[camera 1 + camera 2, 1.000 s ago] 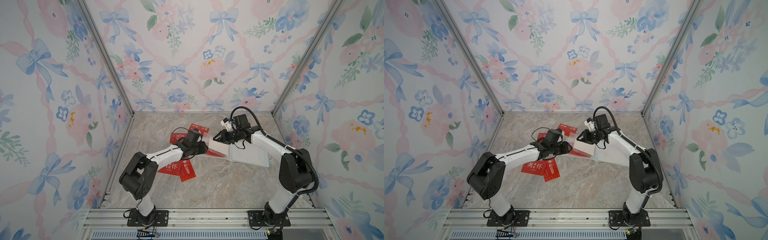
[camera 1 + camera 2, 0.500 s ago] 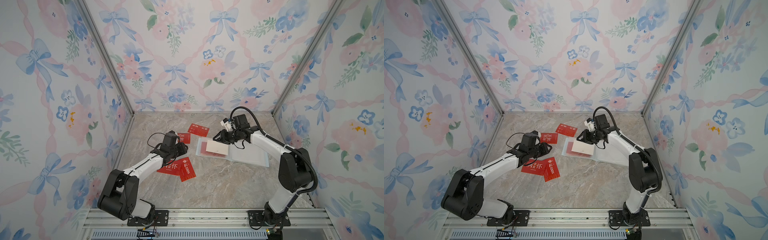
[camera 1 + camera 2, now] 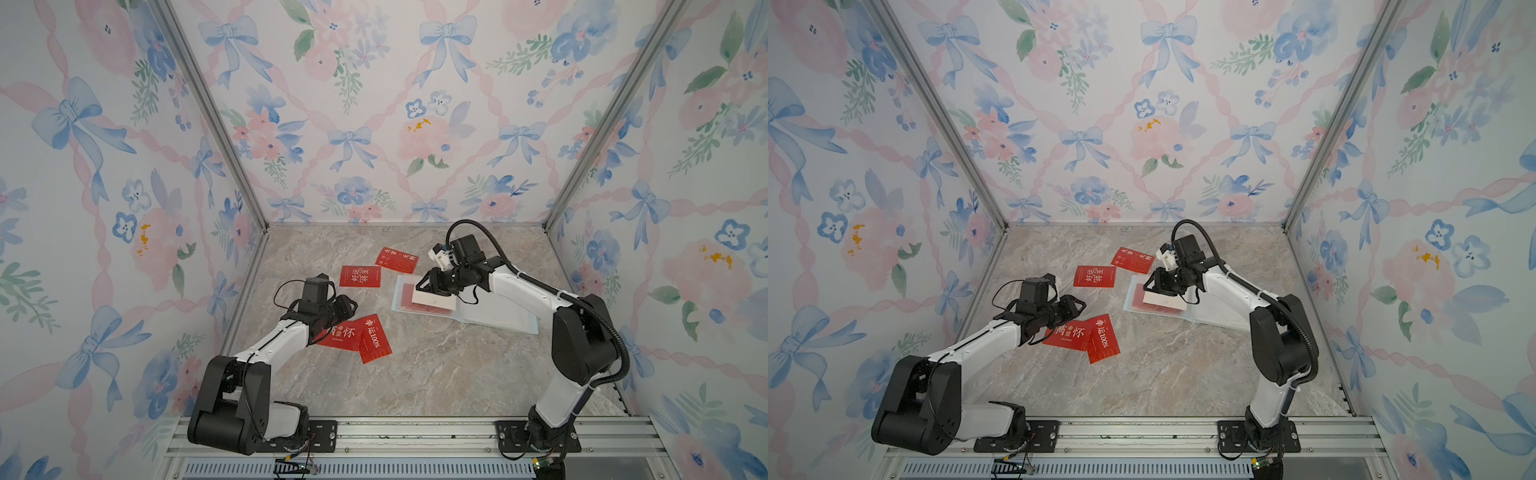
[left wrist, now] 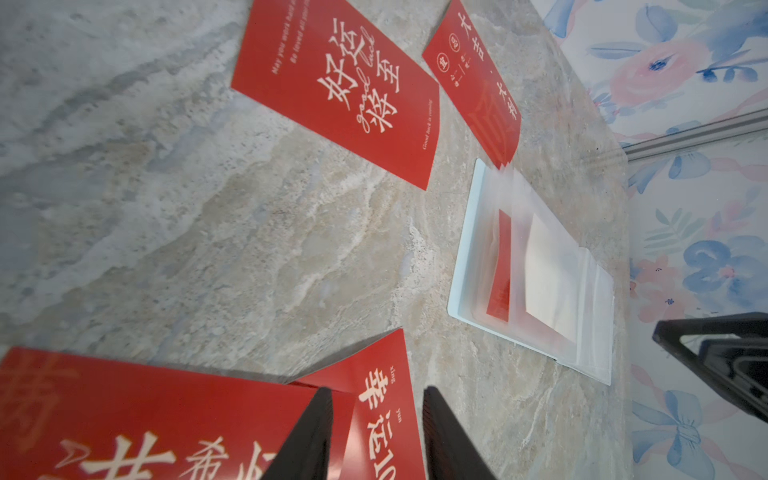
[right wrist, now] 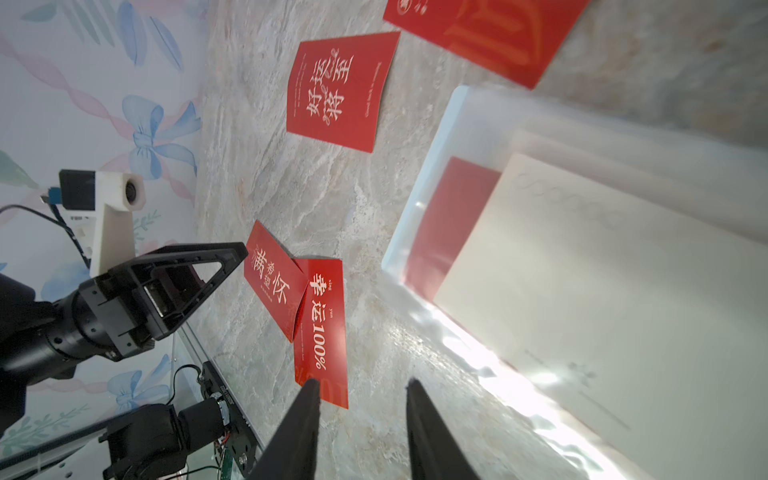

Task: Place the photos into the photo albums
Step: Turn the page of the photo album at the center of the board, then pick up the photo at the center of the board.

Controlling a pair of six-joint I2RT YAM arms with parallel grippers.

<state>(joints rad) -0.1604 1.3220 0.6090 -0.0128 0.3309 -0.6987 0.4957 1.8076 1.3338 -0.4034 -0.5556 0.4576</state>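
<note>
Open on the marble-patterned tabletop (image 3: 415, 374), over on the right arm's side, lies the thin pale-blue booklet album (image 3: 494, 313). On its page nearer the left arm sits a whitish flat card (image 3: 432, 300), blank side up, overlapping a red card (image 3: 405, 296) in the clear sleeve. Tucked in or just resting on top? Hard to call from here. The right gripper (image 3: 420, 285) hangs right above that card's end, jaws partly apart, nothing in them. The card's long axis runs arm to arm, parallel to the album's long edge, so the right arm is plainly nearer. The left gripper (image 3: 352, 302), also part-open and empty, hovers over two overlapping loose red cards (image 3: 353, 336), well apart from the album.
</note>
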